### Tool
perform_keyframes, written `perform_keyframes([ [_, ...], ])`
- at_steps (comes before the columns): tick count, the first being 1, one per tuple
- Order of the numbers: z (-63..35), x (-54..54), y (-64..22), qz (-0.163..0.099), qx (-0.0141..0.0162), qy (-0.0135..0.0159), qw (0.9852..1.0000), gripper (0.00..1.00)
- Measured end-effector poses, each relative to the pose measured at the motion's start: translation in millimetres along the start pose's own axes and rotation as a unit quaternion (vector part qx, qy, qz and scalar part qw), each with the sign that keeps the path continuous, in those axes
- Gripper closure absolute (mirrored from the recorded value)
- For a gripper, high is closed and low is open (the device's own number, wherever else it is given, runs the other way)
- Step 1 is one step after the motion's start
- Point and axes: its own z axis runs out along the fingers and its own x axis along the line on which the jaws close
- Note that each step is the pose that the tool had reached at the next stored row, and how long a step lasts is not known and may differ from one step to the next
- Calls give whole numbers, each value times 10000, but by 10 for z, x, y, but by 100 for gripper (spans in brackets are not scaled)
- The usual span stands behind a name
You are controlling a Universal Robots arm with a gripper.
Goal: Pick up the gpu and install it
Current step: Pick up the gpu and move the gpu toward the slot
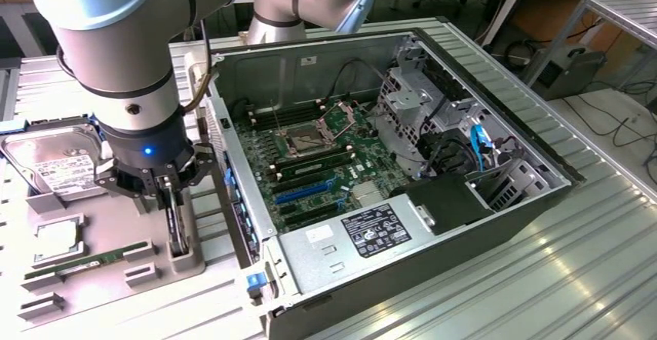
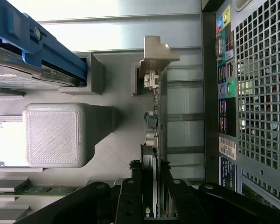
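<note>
Gripper [image 1: 171, 198]: low over the fixture tray [image 1: 98, 290]; jaws closed onto both faces of the gpu [image 2: 155, 116], pinching its upper edge.
Gpu position: upright on edge, seated in grey slot holder [image 1: 192, 265]; 9 o'clock of PC case [image 1: 513, 225], exterior view.
Handling (judgement): light, stiff, fragile; best held by the flat faces near mid-length, clear of connectors; thin, so prone to tilting.
Silver bracket [image 2: 156, 53]: at card's end away from gripper.
Tray neighbours: memory stick [image 1: 88, 263] at 7 o'clock of gripper, hard drive [image 1: 57, 159] at 10 o'clock.
Motherboard [image 1: 318, 163]: exposed, 3 o'clock.
</note>
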Motion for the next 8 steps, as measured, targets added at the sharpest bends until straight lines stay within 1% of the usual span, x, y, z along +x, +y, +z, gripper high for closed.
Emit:
perform_keyframes([
  [4, -19, 0, 1, 0, 0, 0, 10000, 74],
  [8, -118, 2, 4, 0, 0, 0, 10000, 74],
])
